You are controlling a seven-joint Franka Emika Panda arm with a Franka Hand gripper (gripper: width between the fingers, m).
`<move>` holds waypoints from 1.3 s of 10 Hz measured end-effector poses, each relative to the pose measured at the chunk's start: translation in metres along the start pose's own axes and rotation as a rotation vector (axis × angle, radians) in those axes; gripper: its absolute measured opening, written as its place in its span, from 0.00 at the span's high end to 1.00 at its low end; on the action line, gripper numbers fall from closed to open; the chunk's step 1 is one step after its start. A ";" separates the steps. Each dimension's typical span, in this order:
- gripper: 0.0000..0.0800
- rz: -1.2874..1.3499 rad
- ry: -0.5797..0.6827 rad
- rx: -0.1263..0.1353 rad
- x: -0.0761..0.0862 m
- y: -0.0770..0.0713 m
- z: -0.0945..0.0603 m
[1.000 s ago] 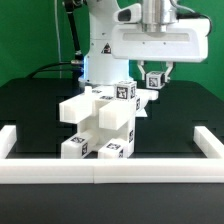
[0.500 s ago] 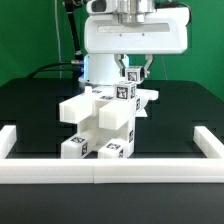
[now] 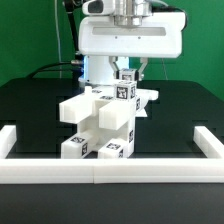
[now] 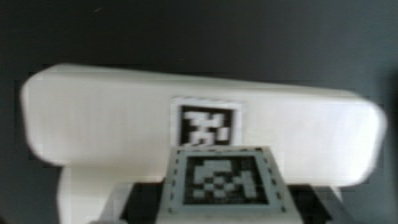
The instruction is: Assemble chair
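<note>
Starting at the front of the exterior view, a long white border rail [image 3: 100, 167] ran across the black table [image 3: 30, 110], w/ short raised ends at both sides. Just behind it stood the chair [image 3: 100, 122], a chunky white stack of blocks w/ small black-and-white tags on its faces, near the middle of the table. Two tagged block ends sat low, almost touching the rail.

Above and behind the chair's top hung the robot arm [image 3: 130, 38], its big white wrist body level and the hand pointing straight down. The gripper [image 3: 127, 73] sat behind the chair's top block. A small tagged white piece [image 3: 127, 76] was between the fingers, so the jaws looked closed on it, w/ the fingers visible on either side.

The wrist view showed a rounded white part [image 4: 196, 120] w/ a tag on it, and another blurry tagged face closer to the camera.
</note>
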State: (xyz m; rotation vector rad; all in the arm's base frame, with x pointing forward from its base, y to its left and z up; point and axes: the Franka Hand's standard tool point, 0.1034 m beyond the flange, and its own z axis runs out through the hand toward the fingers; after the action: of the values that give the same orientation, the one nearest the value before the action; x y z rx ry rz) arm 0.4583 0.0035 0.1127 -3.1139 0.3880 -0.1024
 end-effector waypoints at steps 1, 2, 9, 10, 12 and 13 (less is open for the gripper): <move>0.65 -0.042 0.020 0.004 0.013 0.007 -0.007; 0.65 -0.067 0.027 0.005 0.020 0.011 -0.010; 0.65 -0.146 0.013 0.016 0.033 0.026 -0.015; 0.65 -0.165 0.024 0.018 0.041 0.037 -0.017; 0.65 -0.210 0.040 0.007 0.055 0.050 -0.021; 0.65 -0.222 0.046 0.004 0.060 0.054 -0.023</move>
State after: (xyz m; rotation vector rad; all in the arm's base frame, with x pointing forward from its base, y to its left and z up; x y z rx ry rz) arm 0.5014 -0.0635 0.1387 -3.1438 0.0410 -0.1740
